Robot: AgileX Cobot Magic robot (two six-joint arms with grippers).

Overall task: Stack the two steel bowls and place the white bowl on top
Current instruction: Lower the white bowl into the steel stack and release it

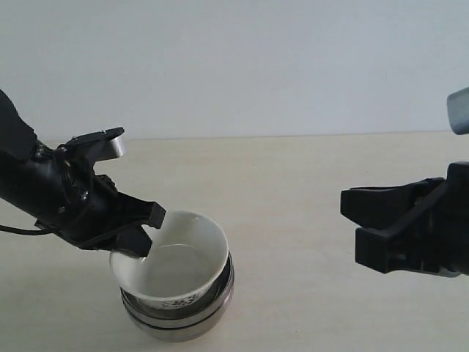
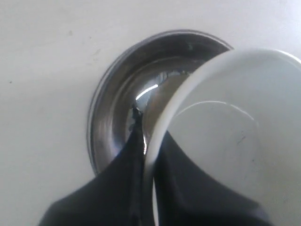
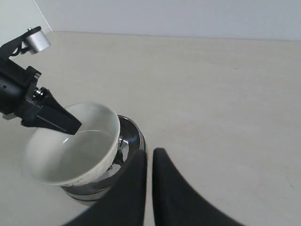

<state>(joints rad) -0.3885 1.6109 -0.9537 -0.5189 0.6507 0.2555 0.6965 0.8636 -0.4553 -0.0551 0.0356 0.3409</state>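
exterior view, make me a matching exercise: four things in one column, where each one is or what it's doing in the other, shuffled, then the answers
Things:
1. white bowl
2. steel bowls
3. left gripper
4. right gripper

Places or states:
a. off to the side, holding nothing
b. bottom of the stack, on the table
c. clamped on a bowl's rim
d. held tilted over the stack

Pairs: 1-d, 2-b, 3-c, 4-a
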